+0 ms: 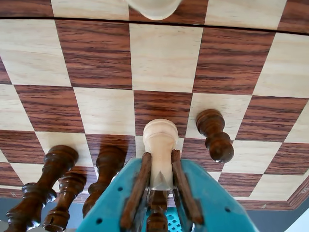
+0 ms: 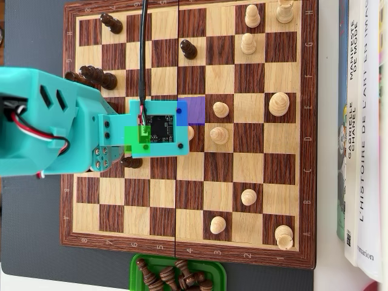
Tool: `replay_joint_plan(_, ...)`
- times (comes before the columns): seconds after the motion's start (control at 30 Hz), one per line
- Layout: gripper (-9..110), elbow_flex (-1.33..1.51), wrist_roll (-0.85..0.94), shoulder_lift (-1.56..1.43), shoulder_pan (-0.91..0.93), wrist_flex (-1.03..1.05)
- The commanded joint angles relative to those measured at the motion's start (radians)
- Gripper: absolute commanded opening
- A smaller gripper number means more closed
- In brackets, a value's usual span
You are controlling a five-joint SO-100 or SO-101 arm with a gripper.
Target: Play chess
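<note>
The arm reached in from the left edge of the board in the overhead view, its wrist bent down over the board's middle. The fingers were clamped on a light pawn standing on a square near the board's centre, with dark pieces just beside.

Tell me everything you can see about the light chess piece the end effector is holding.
The light pawn looks like pale turned wood with a smooth finish: a round base below a narrower body. It stands roughly upright. The end effector is closed on it, its two brown-lined fingers pressing the body from either side. The wrist view shows its base, but whether it rests on the chessboard or is lifted is unclear. A dark pawn stands nearby.
</note>
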State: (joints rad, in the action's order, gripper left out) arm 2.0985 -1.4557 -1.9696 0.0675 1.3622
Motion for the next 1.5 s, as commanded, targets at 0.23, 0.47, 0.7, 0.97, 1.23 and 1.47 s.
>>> replay_joint_plan(0.23, 4, -0.014, 0.005, -0.021, 0.003, -0.008)
replay_joint_plan(0.47, 4, -0.012, 0.005, -0.018, -0.003, -0.046)
replay_joint_plan(0.7, 4, -0.008, 0.005, -0.014, -0.002, -0.048)
replay_joint_plan(0.97, 4, -0.020, 0.006, 0.029, -0.002, -0.048)
replay_joint_plan(1.23, 4, -0.021, 0.006, 0.037, -0.003, -0.049)
replay_joint_plan(1.47, 4, -0.021, 0.005, 0.071, -0.003, -0.051)
